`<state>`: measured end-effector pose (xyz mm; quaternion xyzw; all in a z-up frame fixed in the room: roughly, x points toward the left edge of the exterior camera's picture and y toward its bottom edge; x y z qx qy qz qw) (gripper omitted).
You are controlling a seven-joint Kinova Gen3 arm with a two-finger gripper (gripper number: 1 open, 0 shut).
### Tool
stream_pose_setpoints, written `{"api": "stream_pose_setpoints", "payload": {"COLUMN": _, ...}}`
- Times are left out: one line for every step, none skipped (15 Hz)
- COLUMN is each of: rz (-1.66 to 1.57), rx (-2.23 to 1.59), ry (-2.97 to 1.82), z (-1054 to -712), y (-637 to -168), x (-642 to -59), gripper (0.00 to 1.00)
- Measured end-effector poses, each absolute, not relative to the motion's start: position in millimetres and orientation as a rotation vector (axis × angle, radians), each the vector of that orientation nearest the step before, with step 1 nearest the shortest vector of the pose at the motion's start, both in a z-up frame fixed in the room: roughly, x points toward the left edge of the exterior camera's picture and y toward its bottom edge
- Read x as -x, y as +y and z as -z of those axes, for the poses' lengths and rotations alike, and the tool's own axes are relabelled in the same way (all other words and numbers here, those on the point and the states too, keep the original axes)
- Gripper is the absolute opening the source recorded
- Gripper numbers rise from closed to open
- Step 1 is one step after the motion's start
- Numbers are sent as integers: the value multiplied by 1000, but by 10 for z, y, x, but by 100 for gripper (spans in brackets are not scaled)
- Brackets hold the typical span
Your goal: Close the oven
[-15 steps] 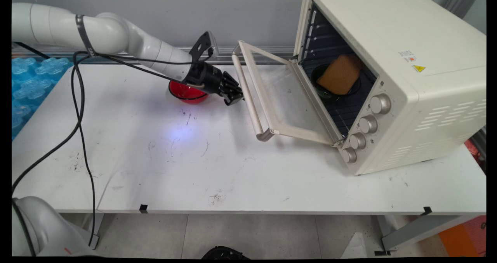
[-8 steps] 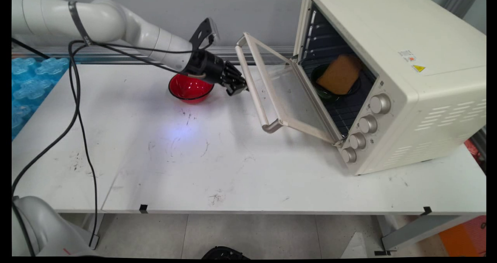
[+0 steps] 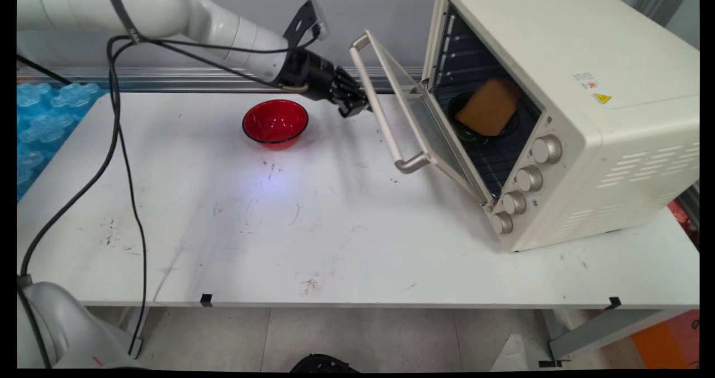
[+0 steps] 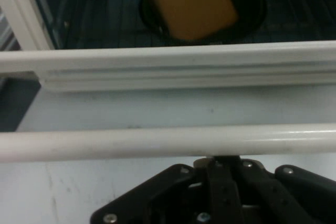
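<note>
The red bowl [image 3: 275, 121] sits uncovered near the worktop's [image 3: 335, 238] far edge. The claw [image 3: 356, 108], fingers together, presses under the oven door's handle [image 3: 385, 110]; in 1 second the door [image 3: 416, 127] has swung from nearly flat to half-shut, sponge [image 3: 490, 107] inside.

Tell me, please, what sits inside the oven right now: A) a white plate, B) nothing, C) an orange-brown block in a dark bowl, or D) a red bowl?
C: through the half-open door, an orange-brown block rests in a dark bowl on the oven rack.
</note>
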<state>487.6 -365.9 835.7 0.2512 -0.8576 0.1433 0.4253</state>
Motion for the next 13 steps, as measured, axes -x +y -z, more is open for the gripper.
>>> {"api": "stream_pose_setpoints", "payload": {"rz": -363, "rx": -623, "ry": -2140, "z": -8395, "y": -3702, "x": -4842, "gripper": 0}}
{"api": "stream_pose_setpoints", "payload": {"rz": -367, "rx": -619, "ry": -2136, "z": -8427, "y": -3740, "x": -4814, "gripper": 0}}
{"api": "stream_pose_setpoints", "payload": {"rz": -370, "rx": -616, "ry": -2134, "z": -8450, "y": -3767, "x": -4794, "gripper": 0}}
{"api": "stream_pose_setpoints", "payload": {"rz": -375, "rx": -612, "ry": -2129, "z": -8483, "y": -3808, "x": -4764, "gripper": 0}}
{"api": "stream_pose_setpoints", "payload": {"rz": -377, "rx": -609, "ry": -2127, "z": -8502, "y": -3832, "x": -4747, "gripper": 0}}
{"api": "stream_pose_setpoints", "payload": {"rz": -384, "rx": -605, "ry": -2122, "z": -8546, "y": -3882, "x": -4715, "gripper": 0}}
{"api": "stream_pose_setpoints", "payload": {"rz": -388, "rx": -601, "ry": -2119, "z": -8577, "y": -3920, "x": -4689, "gripper": 0}}
{"api": "stream_pose_setpoints", "payload": {"rz": -394, "rx": -598, "ry": -2116, "z": -8612, "y": -3959, "x": -4666, "gripper": 0}}
{"api": "stream_pose_setpoints", "payload": {"rz": -398, "rx": -596, "ry": -2115, "z": -8642, "y": -3992, "x": -4650, "gripper": 0}}
{"api": "stream_pose_setpoints", "payload": {"rz": -402, "rx": -596, "ry": -2115, "z": -8670, "y": -4020, "x": -4639, "gripper": 0}}
{"api": "stream_pose_setpoints", "payload": {"rz": -404, "rx": -596, "ry": -2116, "z": -8691, "y": -4038, "x": -4634, "gripper": 0}}
{"api": "stream_pose_setpoints", "payload": {"rz": -407, "rx": -598, "ry": -2119, "z": -8712, "y": -4056, "x": -4634, "gripper": 0}}
{"api": "stream_pose_setpoints", "payload": {"rz": -408, "rx": -600, "ry": -2124, "z": -8731, "y": -4067, "x": -4638, "gripper": 0}}
